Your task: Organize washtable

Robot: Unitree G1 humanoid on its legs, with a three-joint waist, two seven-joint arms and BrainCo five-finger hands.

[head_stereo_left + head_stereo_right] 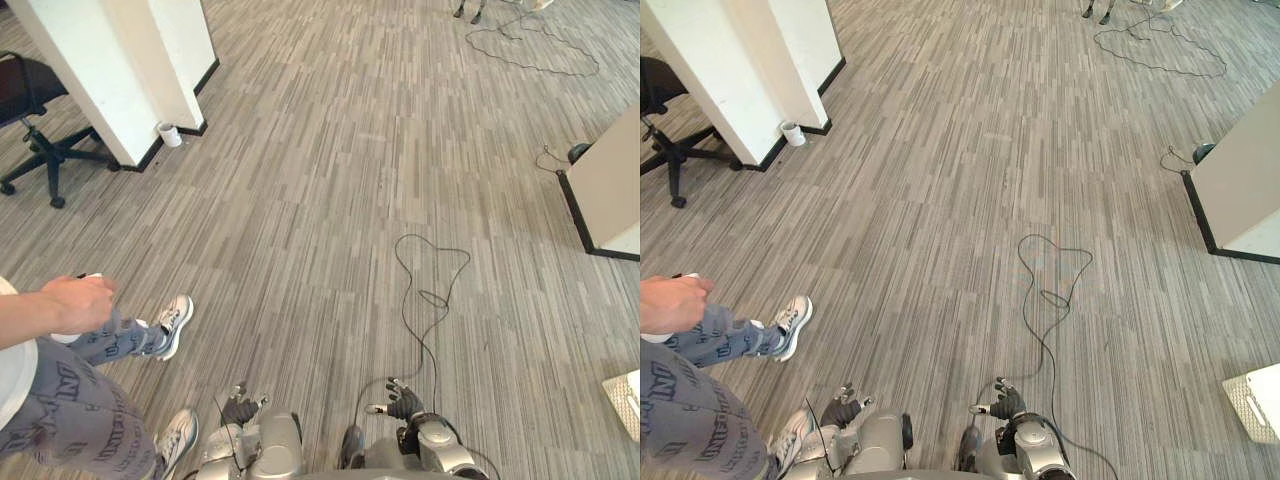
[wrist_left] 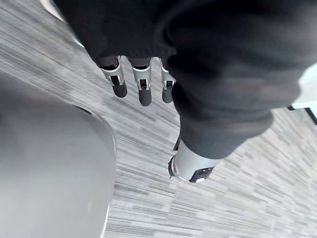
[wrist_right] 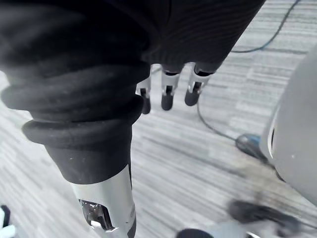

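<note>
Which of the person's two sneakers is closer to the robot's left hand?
The rear sneaker, about level with the left hand; the other sneaker stands farther forward.

Grey carpet [image 1: 330,200], wht pillar [image 1: 110,70] (chair [image 1: 25,95] left)

My left hand [image 1: 840,410] and right hand [image 1: 1005,402] hang at bottom centre over carpet [image 1: 960,180]; a person [image 1: 680,405] stands lower left.

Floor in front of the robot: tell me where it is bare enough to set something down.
Bare carpet runs wide down the middle, between the white pillar and the beige cabinet. It is crowded on the left, by the person's shoes, and around the cup and office chair beside the pillar.
</note>
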